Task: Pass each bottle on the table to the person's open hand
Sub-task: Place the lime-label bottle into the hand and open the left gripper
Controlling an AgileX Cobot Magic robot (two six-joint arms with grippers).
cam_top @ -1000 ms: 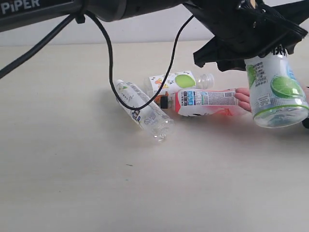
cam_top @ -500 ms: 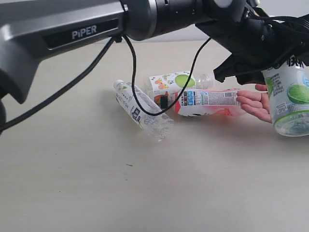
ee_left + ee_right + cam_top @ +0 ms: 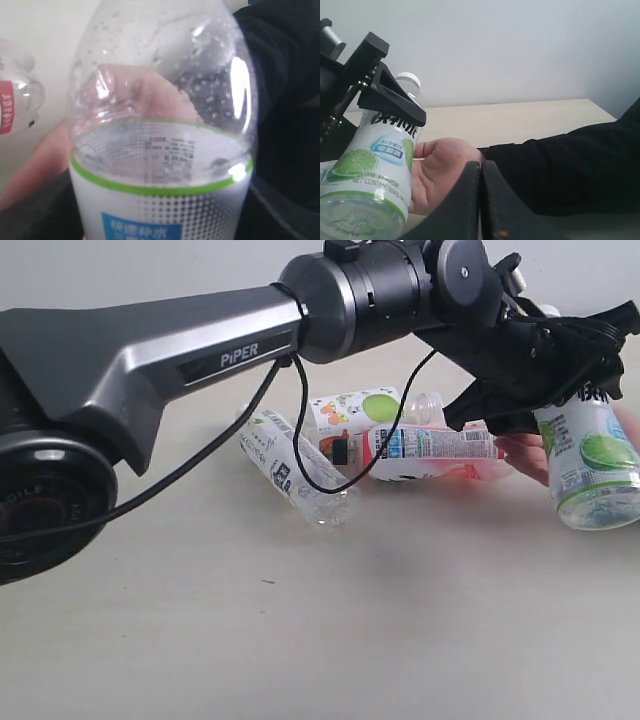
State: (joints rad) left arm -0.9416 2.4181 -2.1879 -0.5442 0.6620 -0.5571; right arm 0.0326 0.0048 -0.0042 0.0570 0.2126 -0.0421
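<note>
Bottle with the green lime label (image 3: 595, 465) hangs clamped in the left gripper (image 3: 558, 378), tilted just in front of the person's open hand (image 3: 525, 455); whether it touches the palm cannot be told. Near that hand, the right gripper (image 3: 480, 200) has its fingers pressed together on nothing. Beside the hand's fingertips lies the pink-red bottle (image 3: 430, 450) on the table (image 3: 300, 630), the fruit-print bottle (image 3: 360, 410) past it, and the slim white-label bottle (image 3: 295, 470) farthest.

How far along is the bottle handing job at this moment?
Done: nothing visibly delivered. In hand: the left gripper holds the lime-label bottle by the person's open hand. Left: the slim white-label bottle, fruit-print bottle and pink-red bottle lie on the table.
</note>
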